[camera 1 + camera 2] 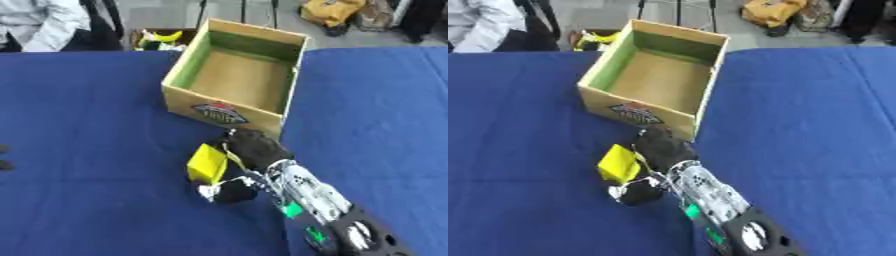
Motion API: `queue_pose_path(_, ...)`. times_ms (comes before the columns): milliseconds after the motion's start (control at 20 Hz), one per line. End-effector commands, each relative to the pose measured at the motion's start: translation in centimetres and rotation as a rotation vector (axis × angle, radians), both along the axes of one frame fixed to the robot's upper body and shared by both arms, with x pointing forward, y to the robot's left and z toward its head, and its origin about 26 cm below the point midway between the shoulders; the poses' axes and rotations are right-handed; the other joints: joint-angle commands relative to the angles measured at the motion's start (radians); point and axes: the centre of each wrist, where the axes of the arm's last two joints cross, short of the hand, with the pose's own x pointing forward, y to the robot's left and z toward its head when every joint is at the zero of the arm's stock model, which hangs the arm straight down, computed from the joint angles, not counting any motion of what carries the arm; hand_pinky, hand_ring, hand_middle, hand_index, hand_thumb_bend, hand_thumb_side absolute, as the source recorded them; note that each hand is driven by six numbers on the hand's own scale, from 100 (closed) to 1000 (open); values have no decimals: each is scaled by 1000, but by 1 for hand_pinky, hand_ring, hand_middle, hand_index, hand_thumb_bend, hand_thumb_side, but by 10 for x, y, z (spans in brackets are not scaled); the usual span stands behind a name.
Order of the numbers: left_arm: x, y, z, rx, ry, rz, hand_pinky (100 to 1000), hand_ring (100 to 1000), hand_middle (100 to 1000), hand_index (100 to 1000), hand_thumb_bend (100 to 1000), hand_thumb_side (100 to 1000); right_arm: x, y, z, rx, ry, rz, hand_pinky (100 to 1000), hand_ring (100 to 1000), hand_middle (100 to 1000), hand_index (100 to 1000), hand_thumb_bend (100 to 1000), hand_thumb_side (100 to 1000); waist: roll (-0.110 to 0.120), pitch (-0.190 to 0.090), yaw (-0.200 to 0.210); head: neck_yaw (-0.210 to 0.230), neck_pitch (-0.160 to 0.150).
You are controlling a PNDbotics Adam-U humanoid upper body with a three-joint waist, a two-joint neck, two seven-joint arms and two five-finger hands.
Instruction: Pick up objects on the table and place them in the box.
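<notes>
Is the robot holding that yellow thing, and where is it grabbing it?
No. The right hand is at the yellow thing's right side, thumb and fingers not curled around it, just in front of the box.

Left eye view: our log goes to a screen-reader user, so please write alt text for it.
The robot's right hand reaches for a small yellow object on a blue table, just in front of an open, empty cardboard box. Dark fingertips of the left hand show at the left edge.
</notes>
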Motion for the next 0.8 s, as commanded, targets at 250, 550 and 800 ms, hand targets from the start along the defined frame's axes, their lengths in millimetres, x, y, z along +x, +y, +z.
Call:
queue_pose_path(250, -1, -1, 8, 18, -23, -3, 466, 592, 622, 900, 156, 963, 0, 1, 4, 35, -14, 1, 621, 801, 512, 713, 210, 679, 1, -12, 1, 0, -13)
queue_pose_path(550, -1, -1, 7, 20, -19, -3, 462, 591, 622, 900, 153, 962, -2, -1, 8, 77, -18, 5, 617, 804, 531, 698, 100, 563, 1, -10, 0, 2, -14)
queue_pose_path(800, -1, -1, 7, 20, -16, -2, 460, 592, 622, 901, 152, 962, -5, -5, 18, 151, -34, 4, 610, 804, 528, 683, 100, 488, 1, -12, -2, 4, -18)
